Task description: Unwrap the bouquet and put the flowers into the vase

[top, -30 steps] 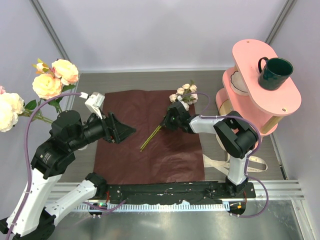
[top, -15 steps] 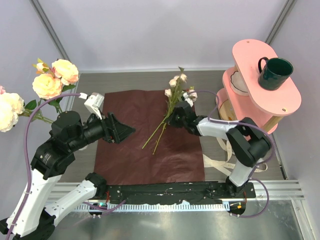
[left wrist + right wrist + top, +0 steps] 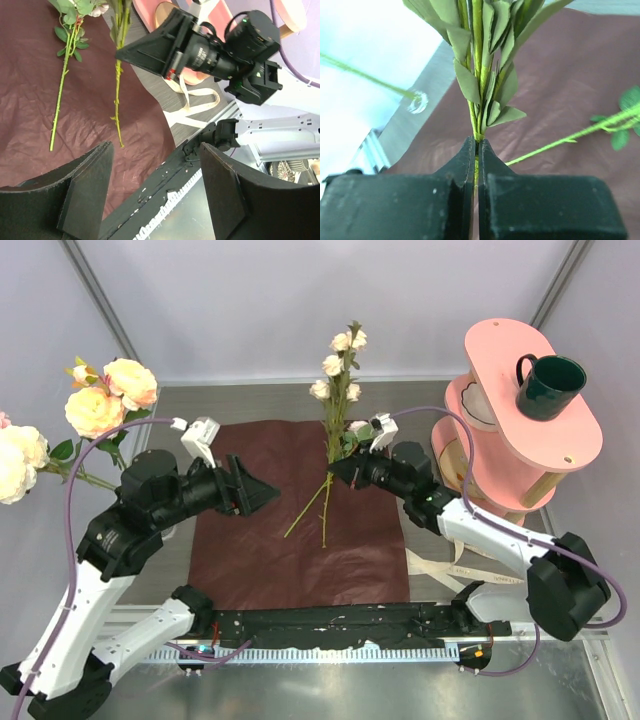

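**Dark red paper [image 3: 250, 560] lay open flat, one flower up in the right gripper [image 3: 338, 468]**

So at this point the bouquet looked already unwrapped to me. The paper was spread out on the table and the cream ribbon [image 3: 440, 565] sat loose off its 4 o'clock corner.

The right gripper's fingers were clamped tight on one flower [image 3: 333, 364]. They pinched its thin green stem just under a cluster of leaves, and the right wrist view showed the jaws closed on the stem with no gap. From the top camera that stem ran 12 to 6. The pink and cream blooms were up at 12 o'clock from the fingers, and the bare end hung at 6 over the paper. My read is that it was upright with the cut end down, which is how you'd want it for dropping into a narrow tube.

A second flower [image 3: 305, 512] lay flat on the paper, just at 7 o'clock from the right fingers. Its long axis ran roughly 1 to 7. The left gripper [image 3: 265, 495] sat near it on the 9 o'clock side with its jaws spread and nothing between them. I'd say that was the free arm for that one.

I couldn't pick out the vase for sure. The right wrist view showed a small clear ring [image 3: 418, 101] on the grey table past the paper's edge, off to the upper left of the fingers. It might have been the rim, but I can't tell. If it was, the carry would have gone toward 9 o'clock, across the left arm's side.
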{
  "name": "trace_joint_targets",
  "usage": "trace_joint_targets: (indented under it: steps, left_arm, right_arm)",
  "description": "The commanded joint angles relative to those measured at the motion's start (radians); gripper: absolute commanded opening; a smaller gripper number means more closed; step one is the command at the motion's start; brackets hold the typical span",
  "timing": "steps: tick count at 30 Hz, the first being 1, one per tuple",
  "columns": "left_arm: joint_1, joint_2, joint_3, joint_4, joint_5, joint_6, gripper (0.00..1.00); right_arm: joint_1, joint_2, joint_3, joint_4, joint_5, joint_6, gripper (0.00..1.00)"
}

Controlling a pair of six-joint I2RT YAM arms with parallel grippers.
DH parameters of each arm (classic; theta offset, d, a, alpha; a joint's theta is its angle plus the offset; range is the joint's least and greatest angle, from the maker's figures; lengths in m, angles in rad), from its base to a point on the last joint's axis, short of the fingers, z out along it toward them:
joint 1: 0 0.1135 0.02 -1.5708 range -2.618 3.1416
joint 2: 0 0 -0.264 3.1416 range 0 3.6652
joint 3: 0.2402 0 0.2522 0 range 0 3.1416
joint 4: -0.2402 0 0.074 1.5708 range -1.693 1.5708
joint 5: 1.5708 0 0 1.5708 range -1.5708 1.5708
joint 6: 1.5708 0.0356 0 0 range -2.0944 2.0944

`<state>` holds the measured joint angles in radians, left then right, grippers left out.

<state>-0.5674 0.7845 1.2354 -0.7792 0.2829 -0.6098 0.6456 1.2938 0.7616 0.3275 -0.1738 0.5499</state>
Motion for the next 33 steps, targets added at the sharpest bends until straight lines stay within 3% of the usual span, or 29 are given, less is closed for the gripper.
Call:
trace_joint_targets:
  steps: [1, 7, 11, 14, 17, 22, 23, 26, 29, 30, 33]
  left_arm:
    - [-0.002, 0.060, 0.012, 0.115, 0.012, -0.047, 0.73]
    - [-0.002, 0.131, 0.018, 0.169, 0.028, -0.062, 0.60]
    - [-0.002, 0.163, 0.010, 0.196, 0.071, -0.068, 0.68]
    - [0.000, 0.164, -0.002, 0.219, 0.084, -0.084, 0.67]
    - [-0.002, 0.148, -0.011, 0.239, 0.087, -0.091, 0.49]
    - [-0.002, 0.122, -0.004, 0.250, 0.076, -0.084, 0.35]
    - [-0.002, 0.121, 0.001, 0.250, 0.076, -0.076, 0.25]
    - [-0.002, 0.107, 0.027, 0.239, 0.076, -0.035, 0.07]
    - [-0.002, 0.084, 0.085, 0.180, 0.096, 0.033, 0.00]
    - [-0.002, 0.076, 0.101, 0.143, 0.116, 0.088, 0.00]
    - [-0.002, 0.010, 0.163, 0.075, 0.151, 0.189, 0.00]
  right_arm:
    - [0.020, -0.079, 0.028, 0.120, -0.297, -0.111, 0.01]
    - [0.166, -0.110, 0.113, -0.004, -0.342, -0.211, 0.01]
    - [0.226, -0.114, 0.128, -0.016, -0.316, -0.219, 0.01]
    - [0.259, -0.113, 0.142, -0.013, -0.316, -0.219, 0.01]
    - [0.284, -0.105, 0.150, -0.022, -0.299, -0.231, 0.01]
    - [0.301, -0.100, 0.166, -0.047, -0.294, -0.249, 0.01]
    - [0.308, -0.103, 0.169, -0.054, -0.296, -0.251, 0.01]
    - [0.315, -0.110, 0.176, -0.077, -0.277, -0.261, 0.02]
    - [0.315, -0.122, 0.191, -0.123, -0.183, -0.269, 0.23]
    - [0.315, -0.131, 0.193, -0.131, -0.150, -0.269, 0.40]
    - [0.313, -0.149, 0.194, -0.169, 0.011, -0.272, 0.65]
